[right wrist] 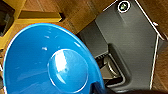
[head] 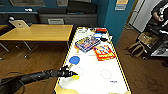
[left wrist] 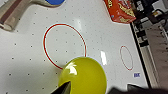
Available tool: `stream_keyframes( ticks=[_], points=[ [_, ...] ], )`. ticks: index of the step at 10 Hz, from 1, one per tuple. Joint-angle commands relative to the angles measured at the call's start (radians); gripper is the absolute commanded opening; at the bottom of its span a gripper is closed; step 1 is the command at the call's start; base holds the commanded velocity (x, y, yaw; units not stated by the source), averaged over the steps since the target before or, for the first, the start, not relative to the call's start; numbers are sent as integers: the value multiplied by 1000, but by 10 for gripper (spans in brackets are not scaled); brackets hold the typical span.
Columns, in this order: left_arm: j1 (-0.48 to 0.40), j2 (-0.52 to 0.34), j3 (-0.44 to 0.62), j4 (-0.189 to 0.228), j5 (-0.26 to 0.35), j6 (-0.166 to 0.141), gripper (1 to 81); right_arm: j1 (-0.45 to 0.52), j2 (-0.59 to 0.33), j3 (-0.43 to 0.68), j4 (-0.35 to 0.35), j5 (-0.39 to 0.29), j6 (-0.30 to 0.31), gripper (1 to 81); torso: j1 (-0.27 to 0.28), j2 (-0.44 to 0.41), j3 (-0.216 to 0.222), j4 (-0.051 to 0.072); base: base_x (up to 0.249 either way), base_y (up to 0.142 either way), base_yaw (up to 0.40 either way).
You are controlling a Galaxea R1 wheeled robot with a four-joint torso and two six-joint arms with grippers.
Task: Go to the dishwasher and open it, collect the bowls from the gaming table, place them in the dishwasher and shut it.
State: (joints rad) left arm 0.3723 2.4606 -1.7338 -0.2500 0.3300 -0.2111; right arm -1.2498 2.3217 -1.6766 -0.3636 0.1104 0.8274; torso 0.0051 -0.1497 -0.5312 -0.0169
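The gaming table [head: 95, 80] has a glossy white top with a pale yellow edge and stands right in front of me. A yellow bowl [head: 75, 76] rests near its left edge, and my left gripper [head: 71, 73] reaches it from the left. In the left wrist view this yellow bowl [left wrist: 83, 76] lies on the dotted white top [left wrist: 30, 62] beside a red circle. A blue bowl [right wrist: 47, 62] hangs over the wooden floor in the right wrist view, with a dark finger [right wrist: 98, 87] of my right gripper on its rim. The dishwasher is out of view.
A blue paddle [head: 74, 60], a purple game box [head: 86, 43] and a red box [head: 104, 52] lie farther along the table. A wooden table [head: 37, 32] with a laptop [head: 19, 23] stands to the left. A person [head: 160, 12] and bags [head: 136, 48] are at the right.
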Motion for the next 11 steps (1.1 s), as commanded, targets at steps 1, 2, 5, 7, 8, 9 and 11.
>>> stream_keyframes(
  ticks=[1,2,5,7,8,9,11],
  points=[
    [-30,3,8,-2,20,18,811,35,-43,15,-17,-37,1,10,0,0,0,0,0,0,0],
    [10,11,0,9,17,27,811,38,-43,12,-17,-37,2,10,0,0,0,0,0,0,0],
    [162,72,7,95,-11,67,10,42,-37,-6,-15,-38,6,10,0,0,0,0,0,0,0],
    [164,78,3,126,-5,65,10,42,-25,-21,-15,-48,7,10,0,0,0,0,0,0,0],
    [135,63,23,115,1,67,10,40,-20,-23,-17,-48,7,10,0,0,0,0,0,0,0],
    [84,26,122,110,14,58,10,42,-20,-18,-17,-47,7,10,0,0,0,0,0,0,0],
    [-37,-21,235,33,58,52,10,42,-16,-15,-18,-48,6,10,0,0,0,0,0,0,0]
  ],
)
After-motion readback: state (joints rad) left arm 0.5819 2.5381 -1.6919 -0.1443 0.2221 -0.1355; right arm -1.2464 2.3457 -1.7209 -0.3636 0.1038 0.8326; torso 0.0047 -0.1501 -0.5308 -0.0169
